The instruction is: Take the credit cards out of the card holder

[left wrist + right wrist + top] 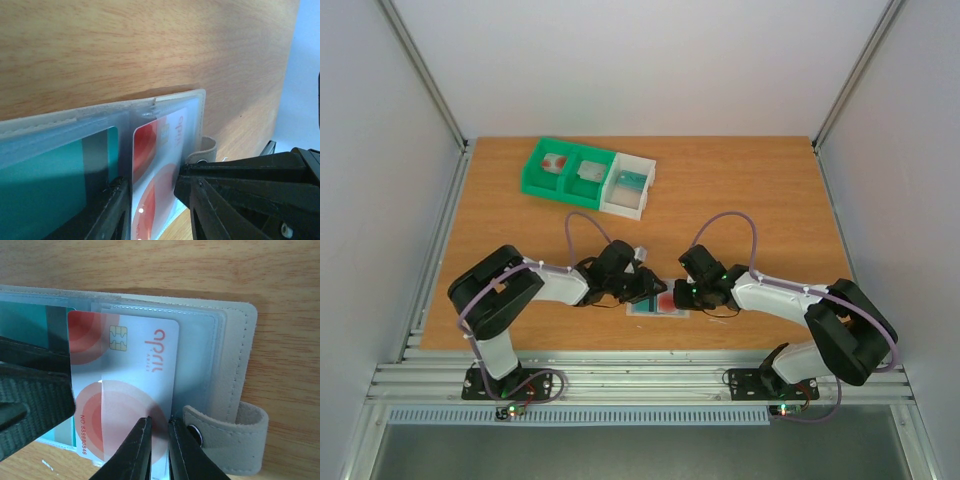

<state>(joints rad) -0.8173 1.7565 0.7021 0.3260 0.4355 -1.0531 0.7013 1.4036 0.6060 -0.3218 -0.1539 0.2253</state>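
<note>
Near the front edge of the desk (750,200) lies the card holder (658,303), my left claw (152,180) spread astride its white credit card (135,370), my right claw (159,421) pinched on that card's edge.

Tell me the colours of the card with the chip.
The card is white with red circles and red lettering; the right wrist view shows it best.

White card (125,385) (red circles), teal card (50,185)
</note>
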